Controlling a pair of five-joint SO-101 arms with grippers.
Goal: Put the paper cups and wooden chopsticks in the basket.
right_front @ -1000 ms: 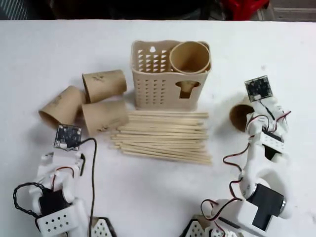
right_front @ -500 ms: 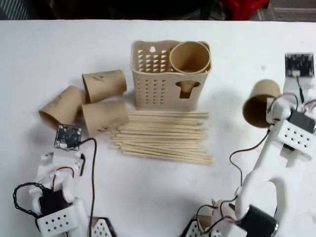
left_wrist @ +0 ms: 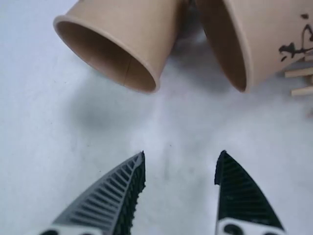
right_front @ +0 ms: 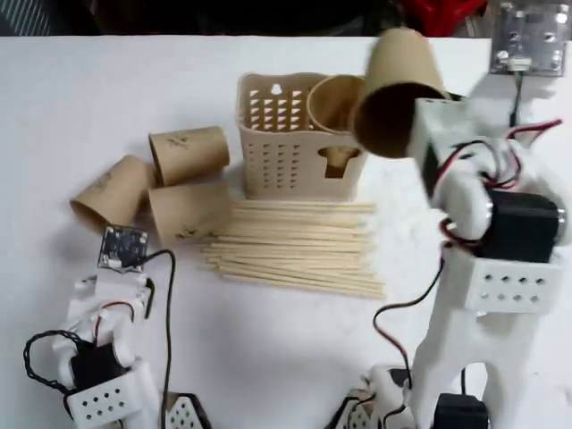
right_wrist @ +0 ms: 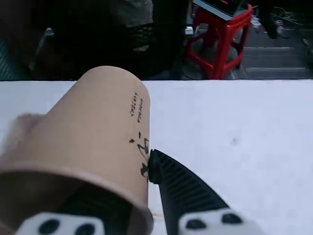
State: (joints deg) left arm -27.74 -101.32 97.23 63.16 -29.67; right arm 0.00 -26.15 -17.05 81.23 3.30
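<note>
Upper right of centre in the high view: held paper cup (right_front: 393, 98), up off the table (right_front: 89, 89), tilted with its dark mouth toward the camera, overlapping the right corner of the basket (right_front: 286, 161) from this angle. Clamped at the rim by the right gripper (right_front: 418, 121), one finger against the outer wall, the other hidden inside the mouth. Same cup large at lower left of the right wrist view (right_wrist: 88, 147), black finger (right_wrist: 181, 191) pressed along its side, red stool (right_wrist: 220, 34) beyond the table edge at upper right.

Upright in the basket's right compartment: nested cup (right_front: 335, 103).

Just below the basket, centre frame: wooden chopsticks (right_front: 299, 246), a loose flat bundle lying left to right on the table.

Left of the basket: three loose cups on their sides, touching one another, one at top (right_front: 188, 154), one farthest left (right_front: 112, 190), one lowest (right_front: 190, 211) against the chopstick ends.

Lower left, near those cups: left gripper (left_wrist: 182, 155), low over bare table, jaws spread wide, holding nothing, two cup mouths ahead of it.
</note>
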